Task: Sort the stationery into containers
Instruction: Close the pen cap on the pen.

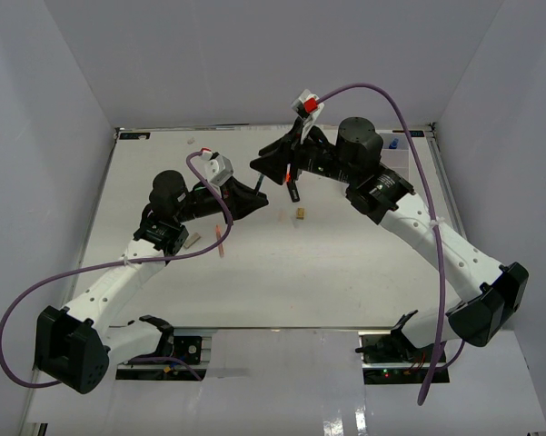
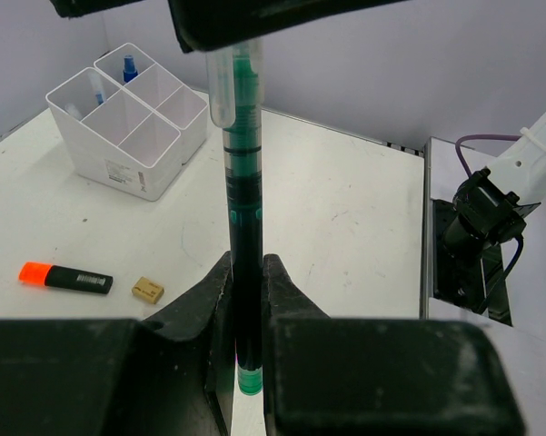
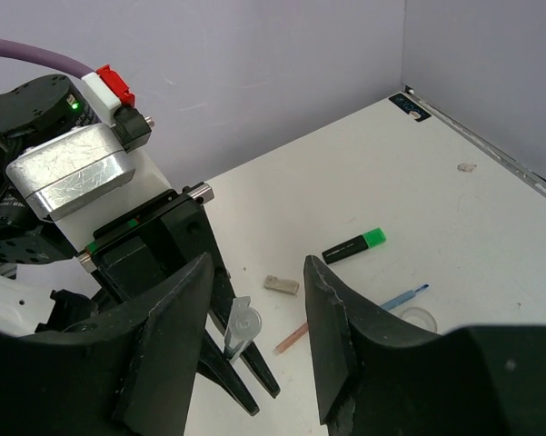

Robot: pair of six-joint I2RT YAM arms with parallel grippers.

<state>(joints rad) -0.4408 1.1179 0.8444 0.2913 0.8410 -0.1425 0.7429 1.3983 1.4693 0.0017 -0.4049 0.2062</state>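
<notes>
Left gripper (image 2: pixel 245 272) is holding a green pen (image 2: pixel 243 182) upright above the table (image 2: pixel 345 218).
Its jaws are clenching the barrel low down; the right gripper (image 3: pixel 257 272) is straddling the clear cap, jaws released and apart.

I count two black markers, the orange-capped marker (image 2: pixel 64 277) and the green-capped marker (image 3: pixel 354 245); two small blocks, the tan block (image 2: pixel 148 290) and the grey block (image 3: pixel 280 284); one pink stick (image 3: pixel 292 338), one blue pen (image 3: pixel 404 297), one tape ring (image 3: pixel 422 318), one green pen (image 2: pixel 245 227), one blue-capped bottle (image 2: pixel 127 68), one organiser box (image 2: pixel 100 154).

Left arm (image 1: pixel 118 277) extended, left jaws clamped; right arm (image 1: pixel 450 247) bent, right jaws parted
</notes>
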